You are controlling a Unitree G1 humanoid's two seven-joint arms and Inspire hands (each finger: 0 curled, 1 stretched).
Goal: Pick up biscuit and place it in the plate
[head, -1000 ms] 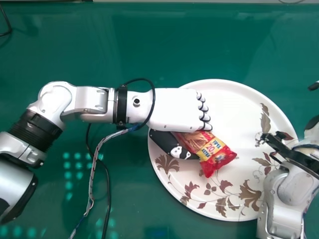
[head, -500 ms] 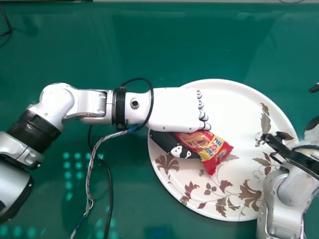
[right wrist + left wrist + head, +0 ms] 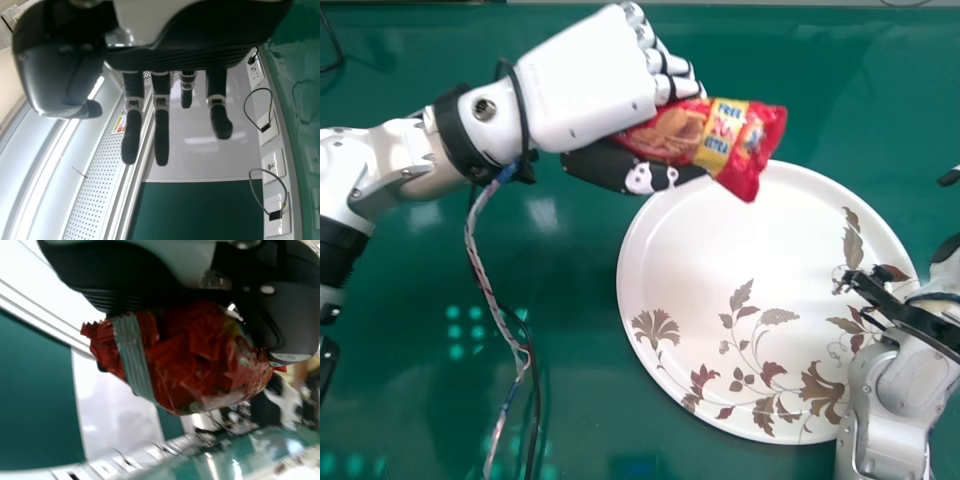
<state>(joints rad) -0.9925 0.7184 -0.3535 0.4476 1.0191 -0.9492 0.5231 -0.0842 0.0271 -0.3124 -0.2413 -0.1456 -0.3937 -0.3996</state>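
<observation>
Left arm (image 3: 395, 160) enters from the head view's left edge; left hand (image 3: 585, 85) angled forward, back uppermost, fingers curled. Right hand (image 3: 949, 248) at right edge, fingers bent.

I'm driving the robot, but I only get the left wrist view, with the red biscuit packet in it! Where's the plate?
Observer: In the head view, the tip of the biscuit packet overlaps the rim of the plate.
Operator: Yay! Does the plate have pictures on it?
Observer: Yes, brown leaves and flowers.
Operator: What's the other hand doing?
Observer: The right wrist view shows the right hand with its fingers bent.
</observation>
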